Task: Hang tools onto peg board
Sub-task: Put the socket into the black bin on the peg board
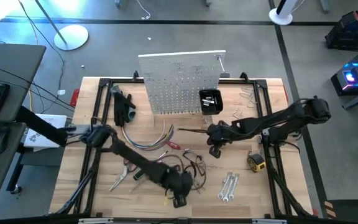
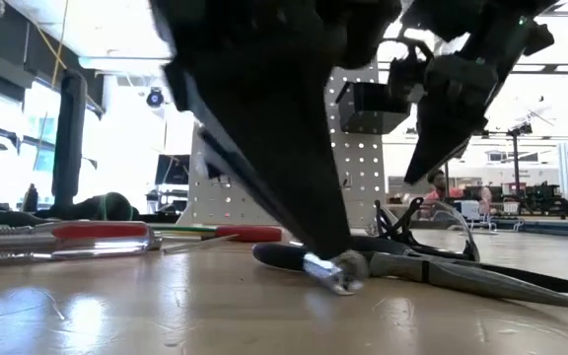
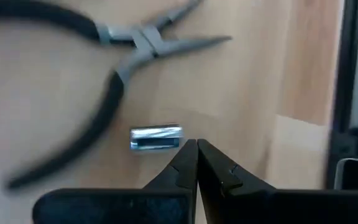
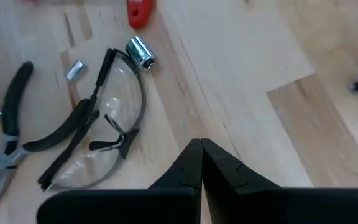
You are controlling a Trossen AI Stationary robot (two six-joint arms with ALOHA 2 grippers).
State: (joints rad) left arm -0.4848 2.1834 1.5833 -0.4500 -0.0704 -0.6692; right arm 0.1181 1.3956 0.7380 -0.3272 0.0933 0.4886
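No readable text — no labels.

Peg board (image 1: 182, 84) stands behind pliers (image 1: 122, 177); wrenches (image 1: 227, 186) lie right.

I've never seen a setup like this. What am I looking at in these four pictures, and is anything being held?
Two robot arms work at a wooden table. One picture looks down from above, one looks level across the table top, and two come from cameras on the wrists. The left gripper is shut and empty, near a small metal socket and black-handled pliers. The right gripper is also shut and empty, above safety glasses. The white peg board stands at the back. Wrenches and a tape measure lie nearby.
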